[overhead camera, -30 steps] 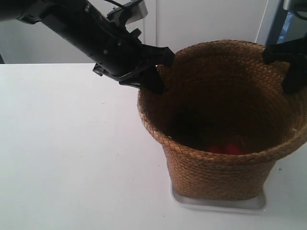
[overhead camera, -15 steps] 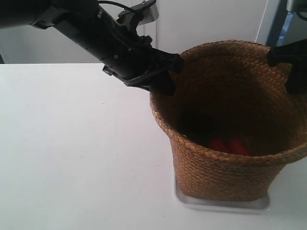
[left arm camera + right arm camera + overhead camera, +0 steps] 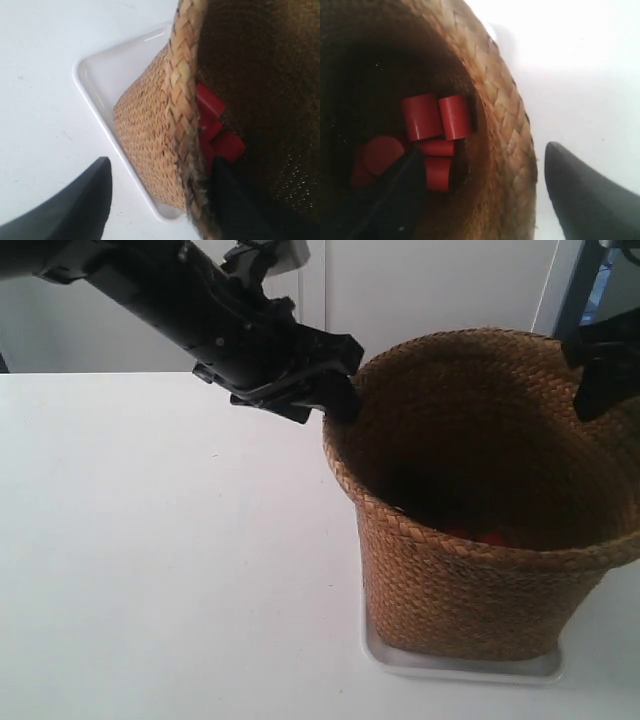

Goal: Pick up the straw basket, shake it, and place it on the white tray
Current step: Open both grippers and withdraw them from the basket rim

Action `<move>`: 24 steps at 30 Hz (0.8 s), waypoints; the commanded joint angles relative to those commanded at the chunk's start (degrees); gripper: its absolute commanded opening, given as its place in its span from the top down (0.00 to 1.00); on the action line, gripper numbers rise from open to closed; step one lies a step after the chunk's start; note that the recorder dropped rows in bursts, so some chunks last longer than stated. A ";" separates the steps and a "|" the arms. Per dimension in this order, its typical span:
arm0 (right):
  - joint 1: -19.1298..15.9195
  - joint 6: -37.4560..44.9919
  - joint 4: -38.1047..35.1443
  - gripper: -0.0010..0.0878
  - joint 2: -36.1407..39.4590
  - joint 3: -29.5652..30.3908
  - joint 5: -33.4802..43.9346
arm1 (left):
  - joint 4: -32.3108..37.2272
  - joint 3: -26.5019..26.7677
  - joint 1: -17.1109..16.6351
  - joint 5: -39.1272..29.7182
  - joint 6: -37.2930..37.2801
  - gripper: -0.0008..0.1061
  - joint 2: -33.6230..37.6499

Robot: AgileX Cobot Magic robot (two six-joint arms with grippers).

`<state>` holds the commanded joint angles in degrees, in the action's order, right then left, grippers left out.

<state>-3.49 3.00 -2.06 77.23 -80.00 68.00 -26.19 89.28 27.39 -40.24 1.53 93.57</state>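
**Basket on the tray, both grippers loose at the rim**

The basket [image 3: 470,580] stands with its base on the tray [image 3: 450,668], which lies on the white table [image 3: 150,540]. From the exterior view the base fills most of the tray, and a strip of tray rim shows along the near side. Red cylinders [image 3: 435,117] lie heaped at the bottom of the basket.

The left gripper [image 3: 161,167] straddles the braided rim. One finger is inside the basket and the other is outside, with a bare gap between the outer finger and the woven wall. Its fingers are spread and pinch nothing. The right gripper [image 3: 484,150] straddles the opposite side the same way. Its inner finger hangs over the cylinders and its outer finger stands well apart from the rim, so it is spread too.

Judging by this, the set-down is the step in hand and looks all but done: the basket's weight seems to rest on the tray, not on the arms.

The next move calls for lifting each gripper straight up off the rim. The inner fingers must clear the braid without catching it, as a snag could tip the basket or drag it off the tray.
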 joint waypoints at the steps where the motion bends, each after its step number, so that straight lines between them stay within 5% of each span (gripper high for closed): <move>1: 0.00 0.00 0.00 0.27 -0.43 -0.71 -0.01 | 0.00 0.00 -0.12 -0.04 0.00 0.40 -0.63; 11: 0.00 1.57 -2.96 0.27 -7.90 -3.46 -0.45 | 3.84 0.00 -0.45 -1.45 0.00 0.40 -7.82; 14: 0.00 1.70 -3.63 0.28 -11.25 -3.23 -0.36 | 6.15 0.00 -0.45 -4.97 0.00 0.47 -9.99; 15: 0.00 1.74 -5.13 0.30 -13.53 -3.23 -0.97 | 7.95 0.00 -0.45 -7.69 0.00 0.57 -11.35; 17: 0.11 5.18 -8.13 0.49 -17.29 -3.23 -1.48 | 10.06 0.00 -0.45 -11.27 0.00 0.79 -13.33; 18: 0.11 8.34 -11.23 0.70 -19.47 -3.23 -1.59 | 11.11 -0.62 -0.45 -12.30 0.56 0.98 -14.94; 19: 0.11 9.37 -12.19 0.80 -20.26 -3.23 -1.87 | 11.37 -1.38 -0.45 -11.90 1.61 0.99 -16.06; 20: 0.11 11.76 -13.95 0.99 -22.12 -3.23 -1.99 | 11.37 -3.96 -0.45 -8.94 3.23 0.99 -18.91; 24: 0.11 14.02 -13.97 0.99 -27.65 0.74 -4.82 | 11.65 -16.04 -0.45 4.49 4.91 0.99 -30.14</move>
<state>-3.38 17.01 -16.03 49.58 -79.26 63.18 -14.54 73.24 26.95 -35.75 6.44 63.43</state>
